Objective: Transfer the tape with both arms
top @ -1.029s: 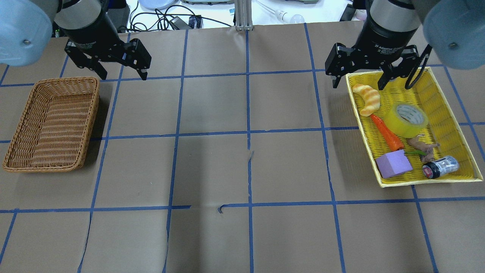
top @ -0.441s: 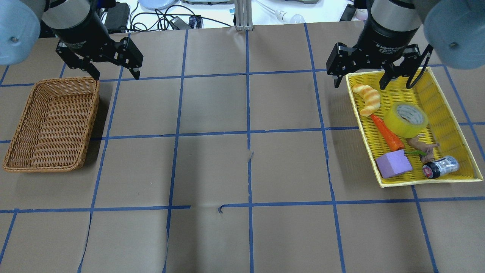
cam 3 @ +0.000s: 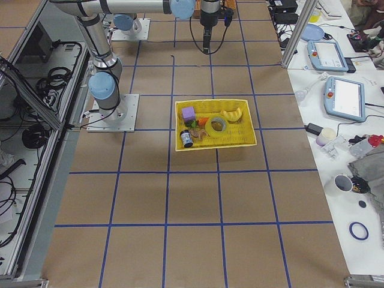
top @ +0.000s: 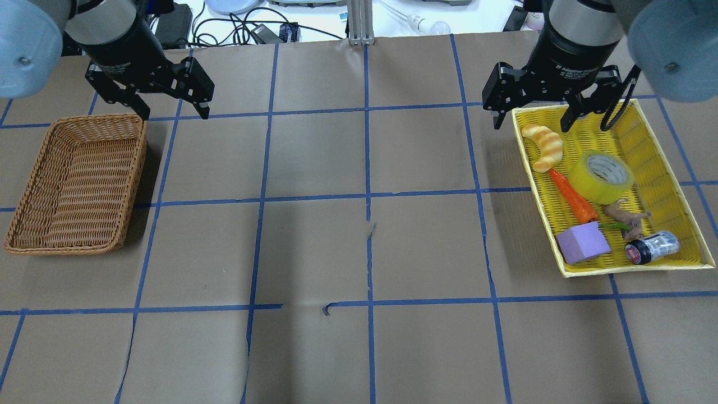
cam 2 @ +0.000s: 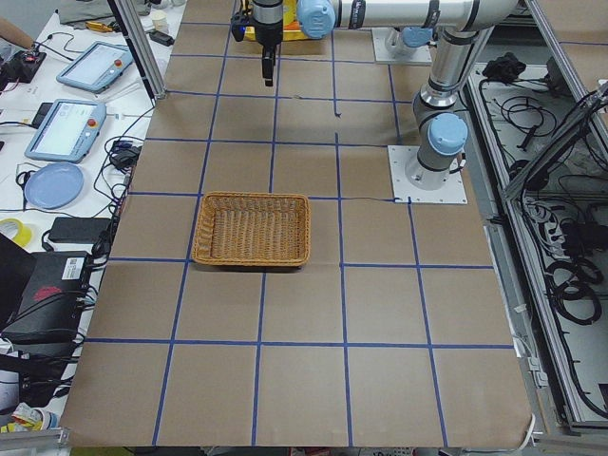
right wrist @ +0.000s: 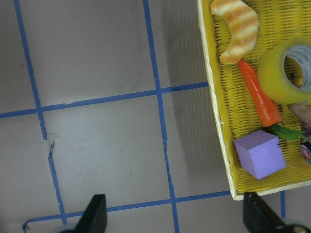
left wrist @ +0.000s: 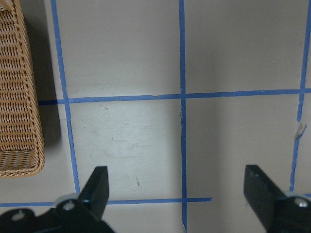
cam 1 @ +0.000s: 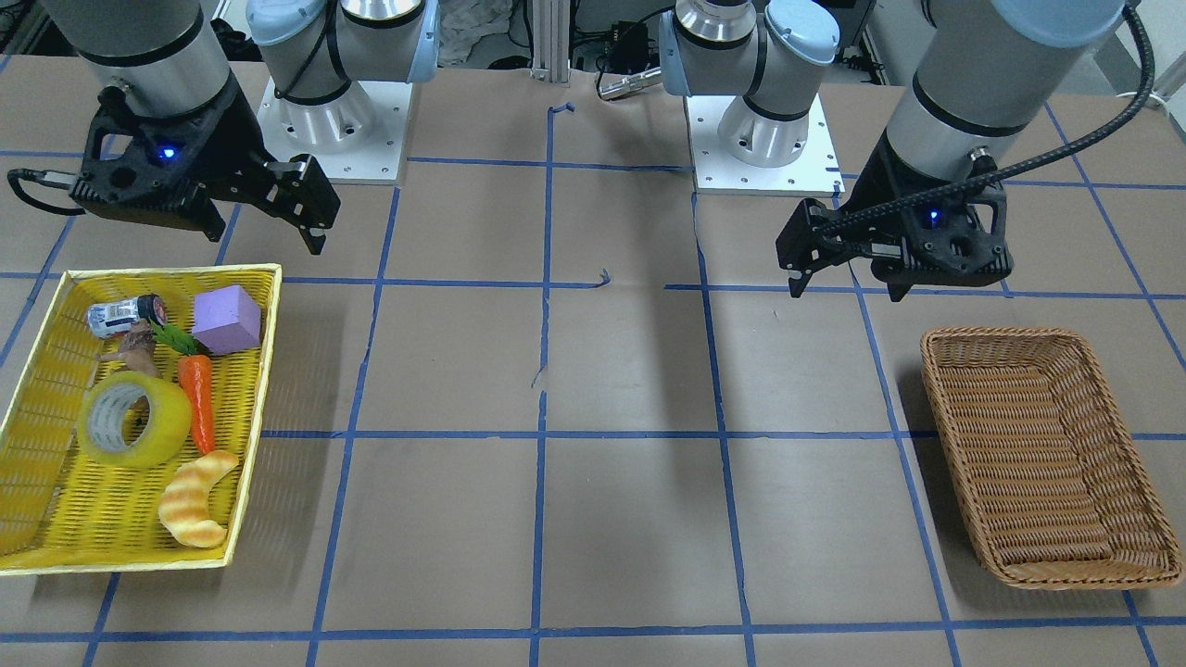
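Note:
The tape [top: 601, 177], a yellow translucent roll with a whitish core, lies tilted in the yellow tray [top: 535, 185] between a croissant and a toy animal. It also shows in the front view [cam 1: 134, 419] and the right wrist view [right wrist: 286, 70]. My right gripper [top: 530, 126] is open and empty, hovering by the tray's near left corner, apart from the tape. My left gripper [top: 175, 115] is open and empty above the table, just beyond the near right corner of the wicker basket [top: 140, 163].
The tray also holds a croissant [top: 543, 147], a carrot [top: 573, 196], a purple block [top: 583, 242], a toy animal [top: 625, 216] and a small can [top: 653, 247]. The wicker basket holds nothing. Brown paper with blue tape lines covers the table.
My left gripper has not moved, staying open. My right gripper has barely moved. The tape has not moved.

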Controlling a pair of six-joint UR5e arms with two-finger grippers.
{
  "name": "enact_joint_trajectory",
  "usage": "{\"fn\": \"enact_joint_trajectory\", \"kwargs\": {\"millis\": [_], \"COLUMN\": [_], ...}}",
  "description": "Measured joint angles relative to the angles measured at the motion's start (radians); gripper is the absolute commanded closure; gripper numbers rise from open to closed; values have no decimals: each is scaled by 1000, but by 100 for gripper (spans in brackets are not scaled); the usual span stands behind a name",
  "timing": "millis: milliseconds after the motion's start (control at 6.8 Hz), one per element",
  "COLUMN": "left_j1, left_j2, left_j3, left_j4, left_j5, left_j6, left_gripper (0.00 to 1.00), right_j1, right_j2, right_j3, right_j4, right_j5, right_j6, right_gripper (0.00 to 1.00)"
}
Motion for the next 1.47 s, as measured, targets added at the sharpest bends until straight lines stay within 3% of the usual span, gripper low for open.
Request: {"fn": "enact_joint_trajectory", "kwargs": {"millis": [294,588,1176,1471], "left_j1": [-4,-4,-1,0], "left_j2": [0,0,-1,-4], "left_j3": [-3,-3,-4,-6], "left_j4": [-17,-34,-34,-33], "left_j5": [-7,-19,-16,-18], "left_j6": [-1,-1,2,2], "left_gripper": [0,0,0,0], "right_j1": [-137,-240,-326,-347], "right_j2": [26,120,324,374], "right_j3": [12,25,107,162], "right_j4": [-12,-104,-369,-420], "right_j5": [-3,0,-35,-37], "right_j6": [-54,-297,-462,-481], "right_gripper": [0,0,0,0]}}
